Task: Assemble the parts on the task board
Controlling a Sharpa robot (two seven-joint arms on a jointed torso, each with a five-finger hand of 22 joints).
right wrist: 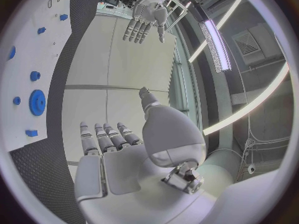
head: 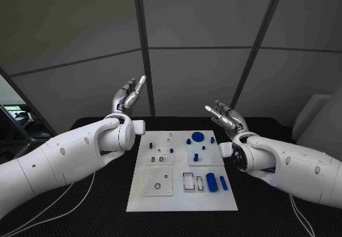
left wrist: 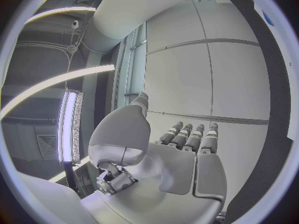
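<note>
Head view: task board (head: 182, 195) lies mid-table between both arms.
Left hand (head: 130, 96): raised, fingers apart, holding nothing.
Right hand (head: 227, 117): raised, fingers apart, holding nothing.
Parts (head: 211, 181): blue, on the board.

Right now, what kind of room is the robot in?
Probably a robot test lab: grey panel walls, a black table and a white task board with small blue parts.

Grey panelled walls (head: 199, 74), black table (head: 93, 207), ceiling strip lights (right wrist: 215, 45)
</note>
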